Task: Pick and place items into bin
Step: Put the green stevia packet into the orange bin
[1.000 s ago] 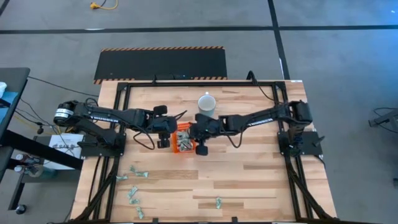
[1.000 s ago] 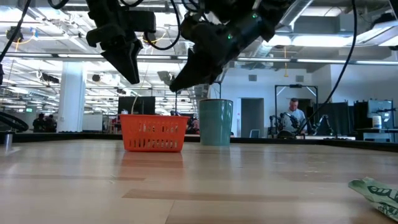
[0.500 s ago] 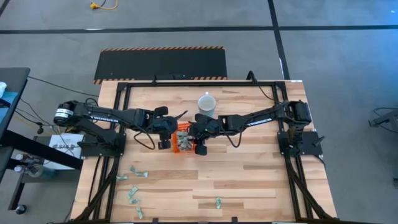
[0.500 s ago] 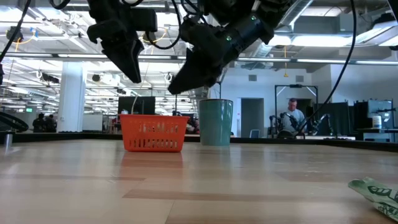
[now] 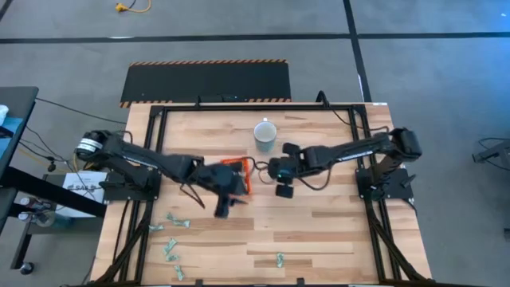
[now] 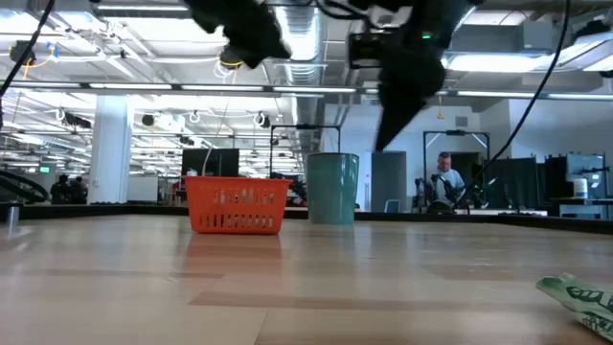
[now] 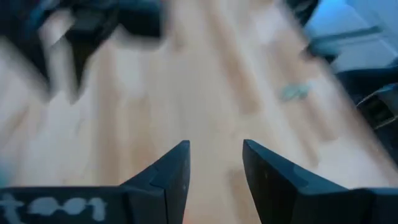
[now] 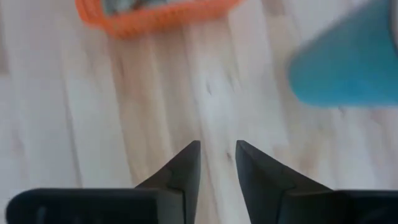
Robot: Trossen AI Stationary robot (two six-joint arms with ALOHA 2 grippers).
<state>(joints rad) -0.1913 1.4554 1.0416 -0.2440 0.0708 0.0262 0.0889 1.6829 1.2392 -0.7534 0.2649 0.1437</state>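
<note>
The orange bin (image 5: 239, 165) stands mid-table and is partly hidden under my left arm; it also shows in the low view (image 6: 238, 207) and the right wrist view (image 8: 155, 15), with pale pieces inside. Several green-and-white items (image 5: 170, 249) lie on the table near its near-left corner, one (image 5: 280, 259) near the front edge, one (image 7: 295, 92) ahead of my left gripper. My left gripper (image 7: 214, 146) hangs open over the bin's near side (image 5: 237, 187), holding nothing. My right gripper (image 8: 217, 146) is open and empty, just right of the bin (image 5: 275, 170), above bare table.
A pale blue mug (image 5: 264, 132) stands upright behind the bin, toward the far edge; it also shows in the low view (image 6: 333, 189) and the right wrist view (image 8: 348, 62). One wrapped piece (image 6: 579, 292) lies close to the low camera. Bare wood lies to the right.
My left gripper has swung from the bin's left side toward the table's right and near edges, over the bin, tipping up toward level. My right gripper has drawn back from over the bin toward the right edge, staying level in height and tipping further down.
</note>
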